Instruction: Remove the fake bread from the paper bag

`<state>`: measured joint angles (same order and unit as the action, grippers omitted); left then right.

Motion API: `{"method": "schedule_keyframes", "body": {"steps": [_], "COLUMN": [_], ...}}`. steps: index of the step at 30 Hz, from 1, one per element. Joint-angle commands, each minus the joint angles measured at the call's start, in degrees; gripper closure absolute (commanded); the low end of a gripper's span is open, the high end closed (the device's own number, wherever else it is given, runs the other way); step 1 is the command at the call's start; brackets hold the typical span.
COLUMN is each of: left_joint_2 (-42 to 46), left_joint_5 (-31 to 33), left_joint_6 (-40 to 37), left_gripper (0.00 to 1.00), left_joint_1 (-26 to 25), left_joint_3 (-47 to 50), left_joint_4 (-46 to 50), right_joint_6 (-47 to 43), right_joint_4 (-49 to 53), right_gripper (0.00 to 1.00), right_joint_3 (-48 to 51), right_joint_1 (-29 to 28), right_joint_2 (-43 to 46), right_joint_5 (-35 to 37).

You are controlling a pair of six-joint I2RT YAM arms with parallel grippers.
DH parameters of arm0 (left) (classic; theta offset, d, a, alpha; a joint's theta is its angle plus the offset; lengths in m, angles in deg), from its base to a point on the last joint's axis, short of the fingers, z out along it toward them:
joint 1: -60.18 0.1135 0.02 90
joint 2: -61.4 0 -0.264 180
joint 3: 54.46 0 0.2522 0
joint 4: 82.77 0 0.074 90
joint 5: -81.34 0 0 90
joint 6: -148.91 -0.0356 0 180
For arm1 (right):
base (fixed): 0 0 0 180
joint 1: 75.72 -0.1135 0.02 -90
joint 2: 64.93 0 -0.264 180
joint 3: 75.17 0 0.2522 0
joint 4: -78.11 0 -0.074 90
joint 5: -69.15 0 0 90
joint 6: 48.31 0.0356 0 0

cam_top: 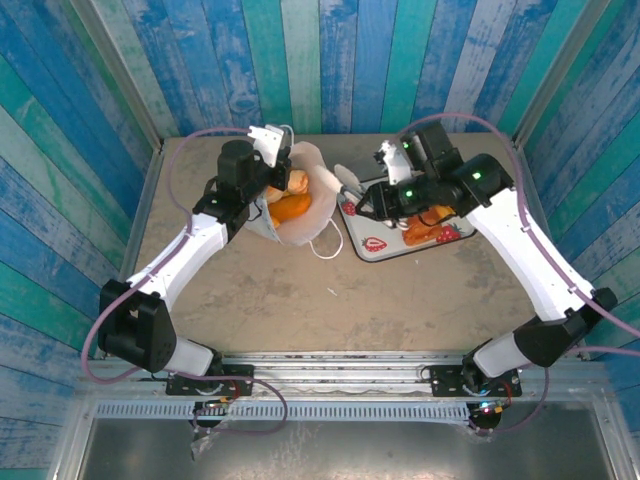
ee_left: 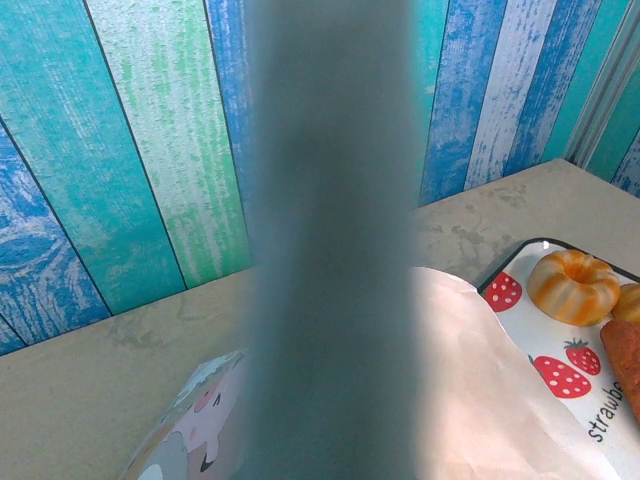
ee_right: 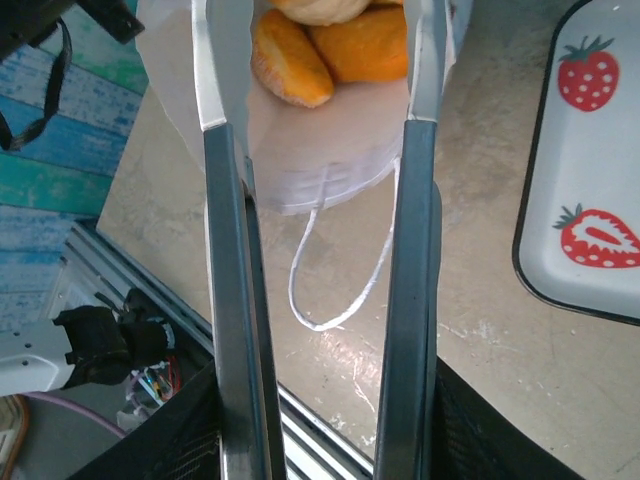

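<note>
Beige counter (cam_top: 300, 290): paper bag (cam_top: 322, 200) rim is pinched by the closed left gripper (cam_top: 273, 150), fake bread (cam_top: 290, 205) inside. Empty, half-spread, the right gripper (ee_right: 320, 60) is aimed inward; reach-in grasp needed.

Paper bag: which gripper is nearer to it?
Left. The left gripper sits shut at the far-left rim of the paper bag, touching it; the right gripper hovers apart on its right, jaws open, over the left edge of the tray.
</note>
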<state>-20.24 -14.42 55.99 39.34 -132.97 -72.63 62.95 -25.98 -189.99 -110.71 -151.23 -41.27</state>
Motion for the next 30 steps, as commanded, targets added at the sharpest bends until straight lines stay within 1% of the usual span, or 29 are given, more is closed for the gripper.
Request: {"method": "schedule_keyframes", "body": {"steps": [1, 8, 14, 26, 30], "left_joint_2": [0.73, 0.22, 0.0, 0.3, -0.14], "left_joint_5": [-0.65, -0.79, -2.0, -4.01, -4.6], "left_joint_6": [0.45, 0.46, 0.37, 0.45, 0.63], "left_gripper": [1.0, 1.0, 1.0, 1.0, 1.0], "left_joint_1": [0.01, 0.0, -0.01, -0.15, -0.38], "left_joint_3": [0.35, 0.31, 0.56, 1.12, 1.03], "left_joint_4": [-1.96, -2.18, -2.23, -2.21, -2.2], "right_joint_6": [0.23, 0.76, 1.4, 5.39, 6.93], "right_joint_4": [0.16, -0.06, -1.69, -6.64, -8.68], "right_gripper": [0.54, 0.54, 0.54, 0.53, 0.53], "right_joint_3": [-2.37, -5.37, -4.61, -5.2, -5.2], "right_joint_1": [-2.7, -4.85, -4.93, -4.79, -4.82], "right_joint_2": [-3.35, -9.23, -12.95, -19.02, -20.67], "right_joint_5": [1.28, 2.2, 2.06, 6.08, 5.8]}}
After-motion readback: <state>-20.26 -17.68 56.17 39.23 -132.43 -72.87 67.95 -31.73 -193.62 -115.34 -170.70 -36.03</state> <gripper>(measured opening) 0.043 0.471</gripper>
